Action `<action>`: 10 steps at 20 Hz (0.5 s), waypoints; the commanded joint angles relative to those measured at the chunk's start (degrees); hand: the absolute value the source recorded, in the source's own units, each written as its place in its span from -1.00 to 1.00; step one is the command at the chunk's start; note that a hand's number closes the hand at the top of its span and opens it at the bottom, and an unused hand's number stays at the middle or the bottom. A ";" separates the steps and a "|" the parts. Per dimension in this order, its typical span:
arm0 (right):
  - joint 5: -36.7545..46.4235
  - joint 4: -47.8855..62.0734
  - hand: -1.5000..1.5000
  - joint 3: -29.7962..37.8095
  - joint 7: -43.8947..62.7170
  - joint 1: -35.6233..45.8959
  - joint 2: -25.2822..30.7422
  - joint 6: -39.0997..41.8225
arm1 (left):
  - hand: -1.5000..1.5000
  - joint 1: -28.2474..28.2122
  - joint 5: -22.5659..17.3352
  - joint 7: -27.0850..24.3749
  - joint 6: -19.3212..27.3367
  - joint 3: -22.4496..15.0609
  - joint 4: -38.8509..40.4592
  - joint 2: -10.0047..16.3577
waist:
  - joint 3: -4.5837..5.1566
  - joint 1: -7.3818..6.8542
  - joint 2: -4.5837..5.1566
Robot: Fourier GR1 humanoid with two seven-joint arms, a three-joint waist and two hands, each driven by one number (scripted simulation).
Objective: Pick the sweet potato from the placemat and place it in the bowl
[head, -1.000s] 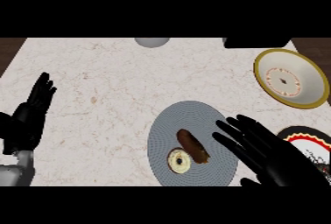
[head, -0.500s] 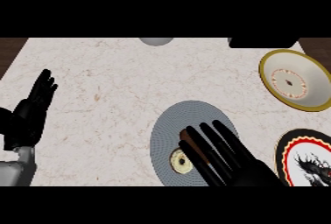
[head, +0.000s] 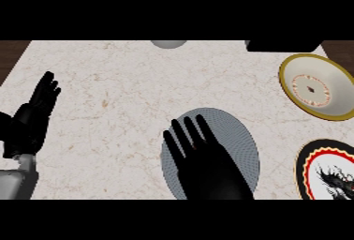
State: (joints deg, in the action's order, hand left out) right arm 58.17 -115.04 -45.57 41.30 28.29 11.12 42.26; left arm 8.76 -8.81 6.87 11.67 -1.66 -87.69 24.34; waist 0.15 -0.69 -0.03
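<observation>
Nearest, the right hand lies flat over the placemat, fingers straight and a little spread, pointing away, with nothing in its hold that I can see. The sweet potato does not show anywhere; I judge it lies hidden under that palm, on the placemat. The step in hand looks like the grasp itself. To do it well, the hand should settle with the sweet potato between thumb and fingers, curl round its middle, then lift straight up before it swings right and away toward the bowl, so the placemat is not dragged along.

Just right of the placemat, at the edge, sits a plate with a red and black pattern. At the left edge the left hand rests open, fingers up.

Farther off, to the right, the bowl with its yellow rim stands well apart from the placemat, with nothing in it. At the counter's far edge are a grey round thing and a dark box.

By count: two hands, one placemat, one plate, one bowl.
</observation>
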 commanded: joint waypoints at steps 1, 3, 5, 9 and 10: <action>-0.03 10.72 -1.00 -1.26 5.20 3.52 -8.25 7.74 | 0.00 0.81 0.16 -0.41 -0.29 0.00 0.78 -0.94 | -0.04 0.01 0.09; -2.15 11.55 -1.00 3.89 4.49 5.99 -9.01 12.53 | 0.00 -0.21 0.77 -2.50 -0.83 0.15 2.44 -1.40 | -0.06 0.30 0.07; -0.37 14.40 -1.00 -0.95 4.12 0.86 -8.18 9.34 | 0.00 1.93 1.60 0.38 1.27 0.53 1.57 -1.82 | -0.13 0.60 0.06; -0.89 18.81 -1.00 1.19 6.43 2.60 -10.30 15.04 | 0.00 -0.88 3.06 -0.71 1.56 -0.87 0.46 -3.27 | -0.11 0.54 0.01; 0.00 20.69 -1.00 0.64 4.93 1.80 -8.80 12.64 | 0.00 -0.29 0.68 -1.81 -0.80 1.91 1.47 -1.66 | -0.12 0.46 0.08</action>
State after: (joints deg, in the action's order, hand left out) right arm 56.97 -99.17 -44.06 44.56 30.76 2.64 51.56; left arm 8.30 -7.39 6.23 11.77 -1.40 -87.42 22.63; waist 0.06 -0.35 -0.02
